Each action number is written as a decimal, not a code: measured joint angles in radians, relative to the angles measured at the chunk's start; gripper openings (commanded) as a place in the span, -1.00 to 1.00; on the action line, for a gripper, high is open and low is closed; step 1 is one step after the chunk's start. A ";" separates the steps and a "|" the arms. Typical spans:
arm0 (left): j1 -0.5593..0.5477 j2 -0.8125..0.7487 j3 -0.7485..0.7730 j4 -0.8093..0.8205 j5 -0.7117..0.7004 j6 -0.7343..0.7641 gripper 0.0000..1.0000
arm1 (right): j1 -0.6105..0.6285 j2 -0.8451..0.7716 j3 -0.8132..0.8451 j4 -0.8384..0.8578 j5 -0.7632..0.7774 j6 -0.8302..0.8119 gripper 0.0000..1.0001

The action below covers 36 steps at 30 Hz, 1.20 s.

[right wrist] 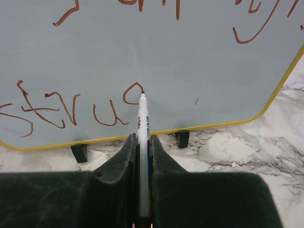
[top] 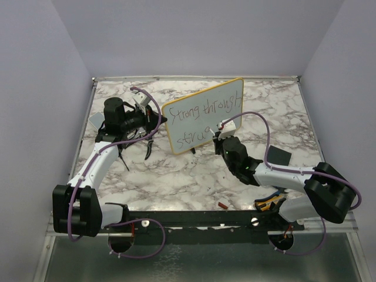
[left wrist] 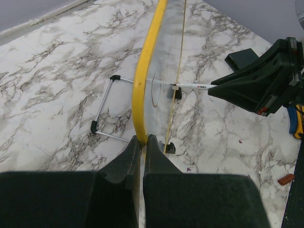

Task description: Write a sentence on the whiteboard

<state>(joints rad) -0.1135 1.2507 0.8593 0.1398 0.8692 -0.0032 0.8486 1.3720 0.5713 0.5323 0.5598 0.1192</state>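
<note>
Your left gripper [left wrist: 143,138] pinches the edge of the upright, yellow-framed pale whiteboard [top: 229,97] mid-table, steadying it while your right gripper [right wrist: 143,137] clamps the slim white marker [right wrist: 143,109], tip on the handwritten sentence [top: 202,110], second line.

The yellow-framed whiteboard [top: 202,124] stands upright, its face carrying the sentence [top: 202,110] in two handwritten lines.

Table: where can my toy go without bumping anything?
Bare table: the middle, in front of the whiteboard, and behind its right end. Crowded: the board's left edge, pinched by the left claw, and where the right claw holds the marker.
</note>
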 measured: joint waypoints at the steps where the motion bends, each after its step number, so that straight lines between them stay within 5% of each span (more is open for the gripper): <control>1: 0.000 0.000 0.000 0.000 0.000 0.000 -1.00 | 0.000 0.000 0.000 -0.002 0.000 0.008 -0.99; 26: 0.000 0.000 0.000 0.000 0.000 0.000 -1.00 | 0.000 0.087 -0.039 -0.040 -0.052 0.114 -0.99; 36: 0.000 -0.002 0.000 0.000 0.000 0.000 -1.00 | 0.000 -0.121 -0.040 -0.052 -0.058 0.097 -0.99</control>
<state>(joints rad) -0.1135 1.2491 0.8589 0.1398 0.8696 -0.0032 0.8486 1.2510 0.5316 0.4805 0.5018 0.2165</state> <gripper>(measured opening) 0.018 0.101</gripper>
